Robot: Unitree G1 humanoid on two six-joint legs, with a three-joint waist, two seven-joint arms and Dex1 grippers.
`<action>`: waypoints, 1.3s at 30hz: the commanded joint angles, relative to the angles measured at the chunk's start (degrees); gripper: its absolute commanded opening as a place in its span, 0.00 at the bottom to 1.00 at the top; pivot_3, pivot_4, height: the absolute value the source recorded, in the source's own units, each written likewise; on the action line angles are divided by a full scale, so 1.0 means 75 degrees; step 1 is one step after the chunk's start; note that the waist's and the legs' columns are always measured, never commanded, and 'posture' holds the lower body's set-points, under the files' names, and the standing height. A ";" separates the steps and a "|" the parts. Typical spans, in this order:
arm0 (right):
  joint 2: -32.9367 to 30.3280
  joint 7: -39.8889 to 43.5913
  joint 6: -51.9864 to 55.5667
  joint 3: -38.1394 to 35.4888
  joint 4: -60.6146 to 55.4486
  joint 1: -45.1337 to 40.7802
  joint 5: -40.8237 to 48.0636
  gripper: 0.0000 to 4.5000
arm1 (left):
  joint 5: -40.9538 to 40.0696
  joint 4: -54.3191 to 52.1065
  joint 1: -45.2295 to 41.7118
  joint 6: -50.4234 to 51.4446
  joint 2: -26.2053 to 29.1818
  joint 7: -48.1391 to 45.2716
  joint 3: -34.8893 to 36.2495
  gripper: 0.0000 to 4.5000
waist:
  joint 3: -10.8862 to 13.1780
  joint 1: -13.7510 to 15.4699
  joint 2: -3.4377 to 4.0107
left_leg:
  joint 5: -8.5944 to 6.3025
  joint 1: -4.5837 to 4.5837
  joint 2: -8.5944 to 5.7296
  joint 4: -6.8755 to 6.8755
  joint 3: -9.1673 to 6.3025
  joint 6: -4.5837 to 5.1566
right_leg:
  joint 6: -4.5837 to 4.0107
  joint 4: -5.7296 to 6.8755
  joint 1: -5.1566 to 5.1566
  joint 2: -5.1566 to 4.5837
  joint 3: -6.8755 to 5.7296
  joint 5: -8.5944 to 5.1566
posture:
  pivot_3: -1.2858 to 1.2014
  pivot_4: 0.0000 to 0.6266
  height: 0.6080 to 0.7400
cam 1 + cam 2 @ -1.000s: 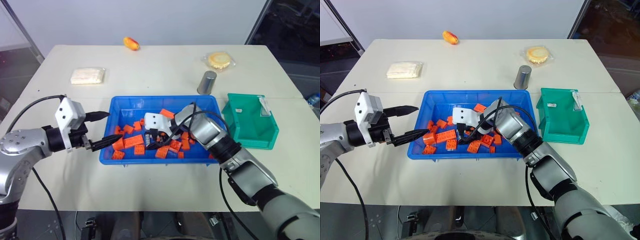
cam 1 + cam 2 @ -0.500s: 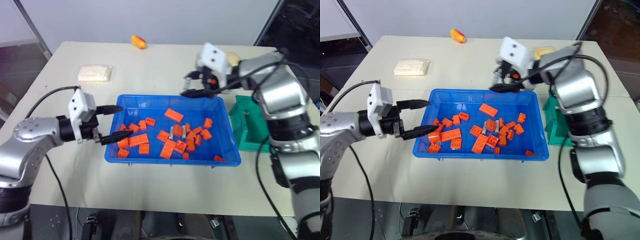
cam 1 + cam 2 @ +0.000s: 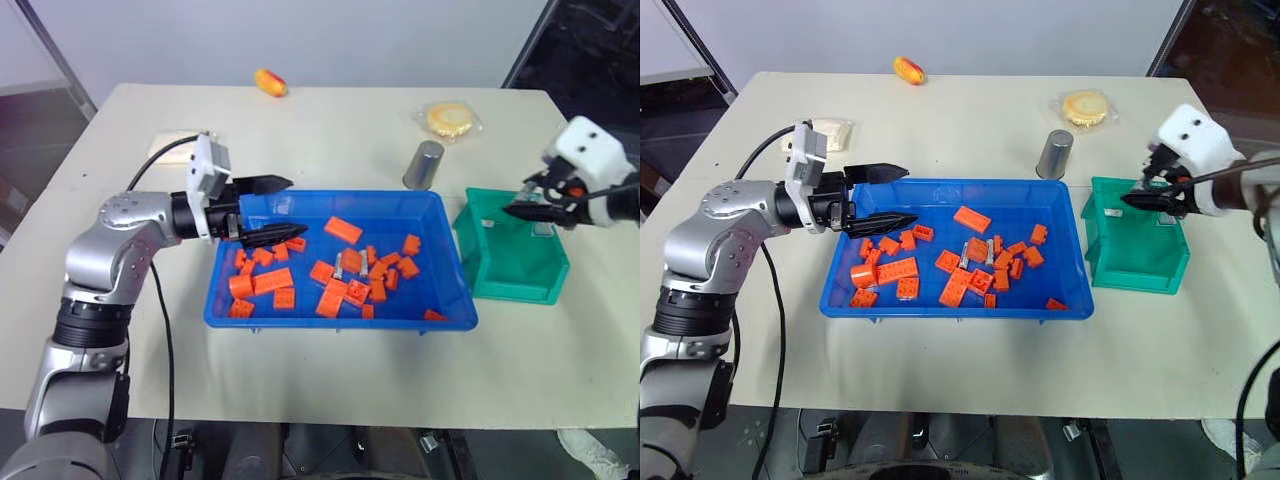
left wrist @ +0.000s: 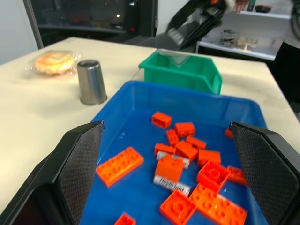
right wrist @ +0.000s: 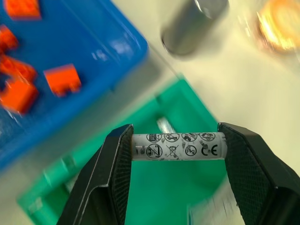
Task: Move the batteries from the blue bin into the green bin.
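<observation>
My right gripper [image 3: 525,208] hangs above the green bin [image 3: 510,270], shut on a silver battery [image 5: 178,145] held crosswise between its fingers. A silvery cylinder [image 5: 164,125] lies inside the green bin below it. The blue bin [image 3: 340,320] sits mid-table, holding orange bricks and two more batteries [image 3: 340,266] near its middle; the left wrist view shows them among the bricks [image 4: 172,183]. Over the blue bin's left end my left gripper [image 3: 285,207] is open, level, pointing right, with nothing between its fingers.
A grey metal can [image 3: 424,164] stands just behind the blue bin's far right corner. A wrapped round biscuit [image 3: 450,119] lies further back, an orange-yellow item [image 3: 268,82] is at the far edge, and a white packet [image 3: 835,133] lies behind my left gripper.
My right gripper has lifted out of the blue bin with a battery and swung right to above the green bin. My left gripper has edged right over the blue bin's left end.
</observation>
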 commanded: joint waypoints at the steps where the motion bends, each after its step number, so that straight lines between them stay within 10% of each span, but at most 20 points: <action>1: -0.0177 -0.0165 -0.0116 -0.0424 -0.0204 0.0629 0.0146 0.50 | 0.0127 0.0078 -0.0244 -0.0231 0.0011 -0.0101 0.0107 1.00 | 0.0000 0.0015 0.0000 | 0.0000 0.0000 0.0000 0.0001 -0.0002 0.0000 | 0.0000 0.0000 0.0002 0.0000 -0.0001 0.0000 | 0.52 0.24 1.00; 5: -0.0201 -0.0586 -0.0501 -0.0622 0.0370 0.1162 0.0040 0.50 | 0.0169 0.0084 -0.0185 -0.0244 0.0027 -0.0003 0.0234 1.00 | 0.0000 0.0029 0.0000 | 0.0000 -0.0001 -0.0004 0.0005 0.0001 0.0000 | 0.0001 0.0000 0.0003 -0.0007 0.0000 0.0000 | 0.52 0.24 1.00; 6: -0.0187 -0.0685 -0.0581 -0.0667 0.0504 0.1219 0.0045 0.74 | 0.0157 0.0031 -0.0139 -0.0224 0.0046 0.0036 0.0270 1.00 | 0.0000 0.0027 0.0000 | 0.0000 -0.0001 -0.0004 0.0005 0.0001 0.0000 | 0.0001 0.0000 0.0003 -0.0007 0.0000 0.0000 | 0.52 0.24 1.00; 9: -0.0175 -0.0758 -0.0705 -0.0680 0.0651 0.1247 0.0169 0.98 | 0.0113 -0.0172 0.0029 -0.0139 0.0119 0.0145 0.0374 1.00 | 0.0000 0.0000 0.0000 | 0.0000 0.0000 -0.0003 0.0004 0.0001 0.0000 | 0.0001 0.0001 0.0003 -0.0006 0.0000 0.0000 | 0.52 0.24 1.00; 21: 0.1025 -0.0398 -0.0119 0.0063 0.0542 -0.1415 0.1579 0.98 | -0.0113 -0.0954 0.0640 0.0398 0.0680 0.0274 0.0704 1.00 | 0.0000 -0.0087 0.0002 | 0.0001 0.0011 0.0003 -0.0001 -0.0008 -0.0001 | 0.0000 0.0006 0.0006 0.0005 0.0001 0.0000 | 0.52 0.24 1.00; 39: 0.3522 -0.0155 -0.0621 0.2933 0.0179 -0.1092 0.1666 0.98 | -0.0928 -0.2899 0.2258 0.1334 0.1670 0.0701 0.1656 1.00 | -0.0001 0.0019 -0.0001 | 0.0001 0.0000 -0.0003 0.0007 -0.0013 -0.0001 | 0.0000 0.0009 0.0006 -0.0006 -0.0003 0.0000 | 0.52 0.24 1.00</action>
